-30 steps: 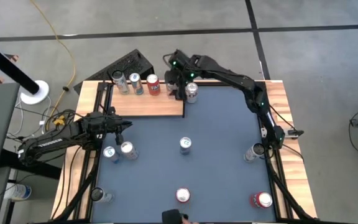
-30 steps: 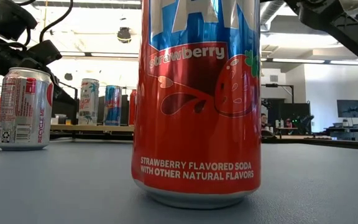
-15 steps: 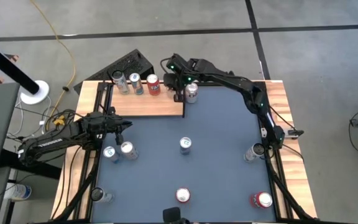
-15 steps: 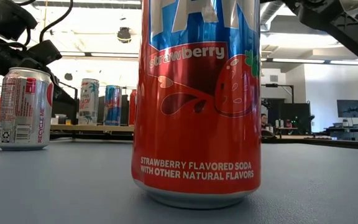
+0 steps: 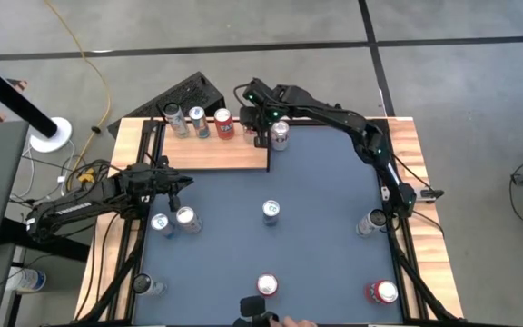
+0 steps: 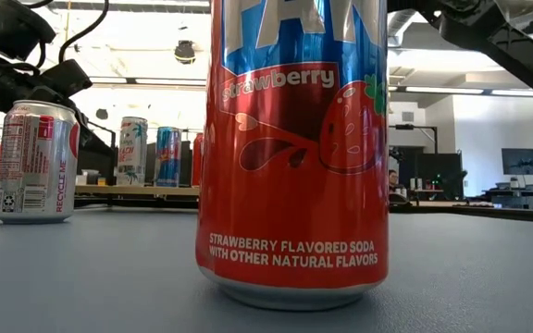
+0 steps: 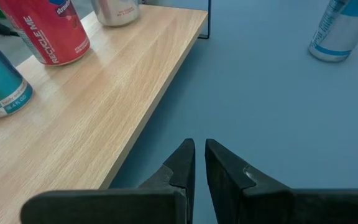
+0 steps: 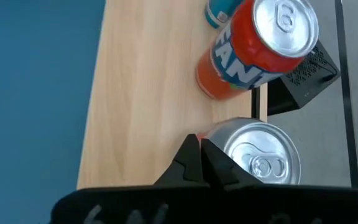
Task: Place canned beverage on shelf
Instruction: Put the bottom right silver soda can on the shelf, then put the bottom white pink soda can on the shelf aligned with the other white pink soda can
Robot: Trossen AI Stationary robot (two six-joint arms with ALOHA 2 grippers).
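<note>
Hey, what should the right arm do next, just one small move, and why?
Probably lift the right pincer straight up, clear of the shelf. It is shut and holds nothing, close beside a silver-topped can standing on the shelf, so a sideways move could knock that can.

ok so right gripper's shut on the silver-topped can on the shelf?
No. The right gripper is shut, but on nothing: the silver-topped can stands beside it, on the shelf. The right wrist view shows it.

Orange can on shelf
</note>
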